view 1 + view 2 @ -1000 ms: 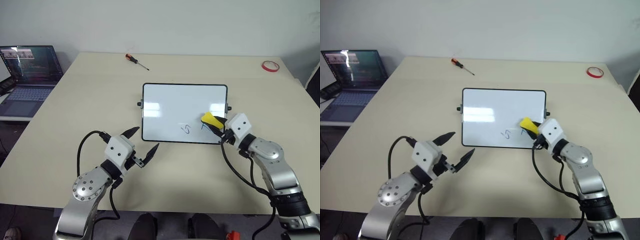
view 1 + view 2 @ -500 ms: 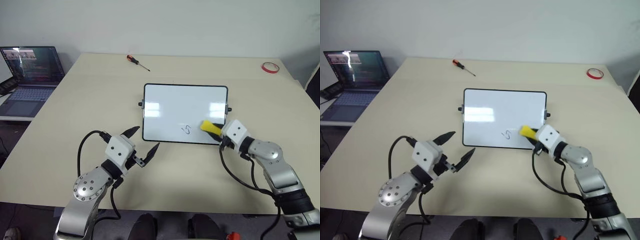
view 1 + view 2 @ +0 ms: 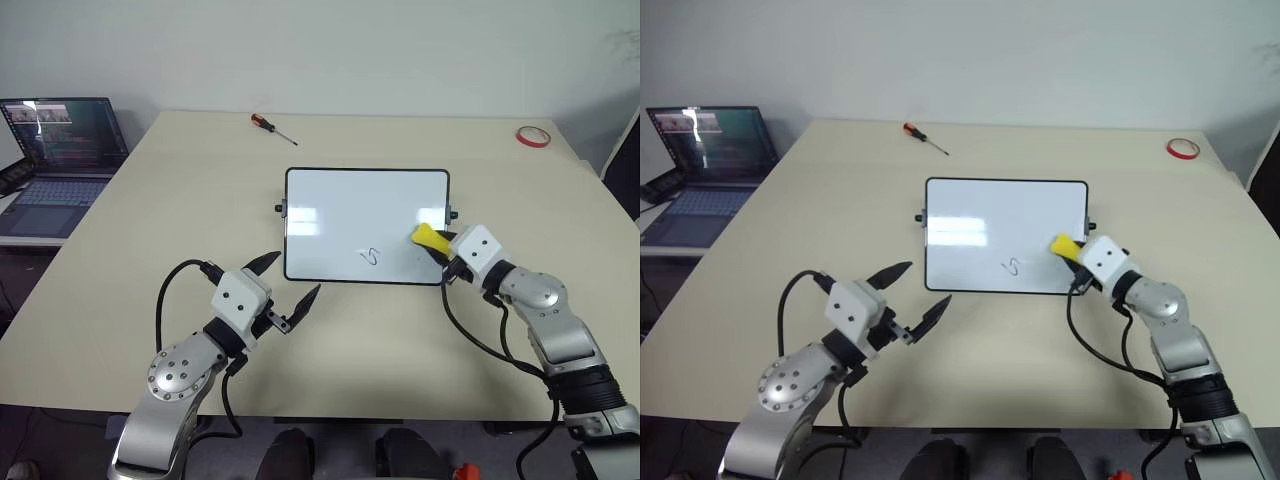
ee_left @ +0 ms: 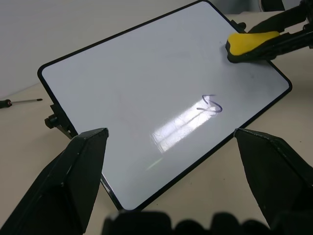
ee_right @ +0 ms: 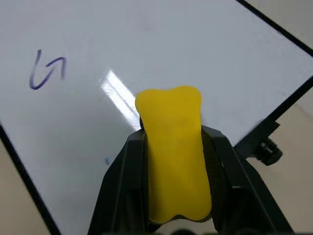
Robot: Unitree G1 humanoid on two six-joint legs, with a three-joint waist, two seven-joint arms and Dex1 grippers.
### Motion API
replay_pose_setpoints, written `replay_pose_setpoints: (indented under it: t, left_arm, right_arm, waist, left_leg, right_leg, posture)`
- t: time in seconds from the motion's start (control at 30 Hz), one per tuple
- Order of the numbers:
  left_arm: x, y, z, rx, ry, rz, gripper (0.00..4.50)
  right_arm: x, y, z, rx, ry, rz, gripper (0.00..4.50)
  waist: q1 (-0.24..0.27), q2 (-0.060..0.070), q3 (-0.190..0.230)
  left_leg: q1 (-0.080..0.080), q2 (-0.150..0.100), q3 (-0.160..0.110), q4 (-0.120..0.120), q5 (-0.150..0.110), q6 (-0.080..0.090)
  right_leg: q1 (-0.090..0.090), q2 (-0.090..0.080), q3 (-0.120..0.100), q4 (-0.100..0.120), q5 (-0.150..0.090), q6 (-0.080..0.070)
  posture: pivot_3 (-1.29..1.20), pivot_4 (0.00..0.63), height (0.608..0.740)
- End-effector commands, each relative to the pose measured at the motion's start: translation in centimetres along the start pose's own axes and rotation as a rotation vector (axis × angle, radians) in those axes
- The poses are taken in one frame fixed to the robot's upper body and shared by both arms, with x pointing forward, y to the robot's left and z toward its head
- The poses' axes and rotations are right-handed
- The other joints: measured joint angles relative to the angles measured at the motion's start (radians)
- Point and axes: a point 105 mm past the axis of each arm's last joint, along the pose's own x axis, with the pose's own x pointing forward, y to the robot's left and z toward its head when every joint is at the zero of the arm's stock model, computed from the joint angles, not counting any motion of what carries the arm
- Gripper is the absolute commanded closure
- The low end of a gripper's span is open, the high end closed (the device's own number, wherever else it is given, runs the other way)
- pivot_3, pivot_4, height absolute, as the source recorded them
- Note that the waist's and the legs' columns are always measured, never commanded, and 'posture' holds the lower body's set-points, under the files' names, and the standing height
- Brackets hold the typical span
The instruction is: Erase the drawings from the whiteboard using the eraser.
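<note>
Head views: the whiteboard (image 3: 366, 226) is propped up at a tilt on the desk (image 3: 150, 230). The right gripper (image 3: 441, 247) is pressing the yellow eraser (image 3: 431, 238), clamped between its fingers, on the board's right part; half a second ago it sat lower, near the bottom edge. The blue tick seen there a second ago is gone; one blue scribble (image 3: 371, 257) remains. The left gripper (image 3: 283, 290) is hovering unmoved, fingers apart.

Left wrist view: the scribble (image 4: 210, 105) is lying near the eraser (image 4: 249, 44).

Right wrist view: the fingers (image 5: 122, 186) are gripping the eraser (image 5: 173, 152) over the board (image 5: 146, 44).
</note>
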Motion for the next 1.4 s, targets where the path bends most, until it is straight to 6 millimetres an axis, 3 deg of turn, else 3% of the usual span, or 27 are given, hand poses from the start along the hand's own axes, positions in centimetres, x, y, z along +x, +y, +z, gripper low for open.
replay_pose_setpoints:
  t: [0.03, 0.3, 0.5, 0.6, 0.7, 0.87, 0.93, 1.03, 1.17, 1.4]
  left_arm:
    - [0.1, 0.0, 1.1, 0.017, -0.04, -0.004, 0.0]
    - [0.0, 0.1, 1.1, 0.021, -0.04, 0.003, 0.0]
    - [0.0, 0.0, 1.1, 0.02, -0.039, 0.003, 0.0]
    - [-0.1, -0.2, 1.0, 0.018, -0.035, 0.001, 0.0]
    - [-0.4, -0.7, 0.9, 0.004, -0.032, -0.005, 0.0]
    - [-1.1, -0.8, 0.5, -0.047, -0.014, 0.04, 0.0]
    - [-1.3, -0.8, 0.4, -0.049, -0.01, 0.048, 0.0]
    - [-1.3, -0.8, 0.4, -0.048, -0.008, 0.051, 0.0]
    - [-1.5, -0.8, 0.1, -0.054, -0.002, 0.059, 0.0]
    - [-1.4, -0.6, 0.1, -0.063, -0.005, 0.067, 0.0]
  right_arm:
    - [-0.9, -0.1, -1.9, -0.004, 0.078, 0.011, 3.35]
    - [-2.8, 4.2, -4.0, -0.017, 0.175, 0.244, 3.35]
    - [-2.8, 3.9, -4.3, -0.021, 0.193, 0.237, 3.35]
    - [-2.3, 2.1, -3.2, -0.002, 0.133, 0.135, 3.35]
    - [-2.3, 1.6, -2.1, 0.058, 0.065, 0.095, 3.35]
    - [-4.5, 2.5, 1.4, 0.25, -0.146, 0.098, 3.35]
    - [-6.1, 3.7, 1.8, 0.265, -0.165, 0.132, 3.35]
    - [-7.9, 5.4, 1.2, 0.223, -0.138, 0.192, 3.35]
    - [-10.4, 7.3, -1.5, 0.19, -0.055, 0.248, 3.35]
    - [-9.8, 6.5, -1.5, 0.166, -0.074, 0.234, 3.35]
  waist:
    - [0.0, 0.0, 0.0]
    - [0.002, -0.001, -0.001]
    - [-0.003, -0.001, -0.001]
    - [-0.003, -0.001, 0.0]
    - [-0.004, -0.002, 0.0]
    - [0.006, -0.001, 0.003]
    - [0.007, 0.0, 0.003]
    - [0.011, 0.0, 0.003]
    - [0.014, 0.0, 0.003]
    - [0.002, 0.0, 0.004]
  left_leg:
    - [0.0, 0.0, 0.0, 0.0, 0.0, 0.0]
    - [0.0, 0.0, 0.0, -0.001, 0.0, 0.0]
    - [0.0, 0.0, 0.0, -0.001, 0.0, 0.0]
    - [0.0, 0.0, 0.001, -0.001, 0.0, 0.0]
    - [0.0, 0.001, 0.001, -0.001, 0.0, 0.0]
    - [-0.002, 0.0, 0.001, -0.002, 0.0, 0.0]
    - [-0.009, 0.001, -0.001, -0.002, 0.0, 0.0]
    - [-0.016, 0.001, -0.002, -0.002, 0.0, 0.0]
    - [-0.016, 0.0, -0.001, -0.002, 0.0, 0.0]
    - [-0.012, 0.001, 0.0, -0.002, 0.0, 0.0]
  right_leg:
    - [0.0, 0.0, 0.0, 0.0, 0.0, 0.0]
    - [0.0, 0.0, 0.0, -0.001, 0.0, 0.0]
    - [0.0, 0.0, 0.001, -0.001, 0.0, 0.0]
    - [0.0, 0.0, 0.001, -0.001, 0.0, 0.0]
    - [0.0, 0.0, 0.001, -0.001, 0.0, 0.0]
    - [-0.002, 0.0, 0.001, -0.001, 0.0, 0.0]
    - [-0.007, 0.0, -0.001, -0.002, 0.0, 0.0]
    - [-0.013, 0.0, -0.003, -0.004, -0.001, 0.0]
    - [-0.012, -0.001, -0.003, -0.007, -0.001, 0.0]
    - [-0.011, 0.0, -0.001, -0.002, -0.001, 0.0]
  posture:
    - [0.0, 0.15, 0.74]
    - [0.0, 0.15, 0.74]
    - [0.0, 0.15, 0.74]
    - [0.0, 0.15, 0.74]
    - [0.0, 0.15, 0.74]
    - [0.0, 0.15, 0.74]
    - [0.0, 0.15, 0.74]
    - [0.0, 0.15, 0.74]
    - [0.0, 0.15, 0.74]
    - [0.0, 0.15, 0.74]
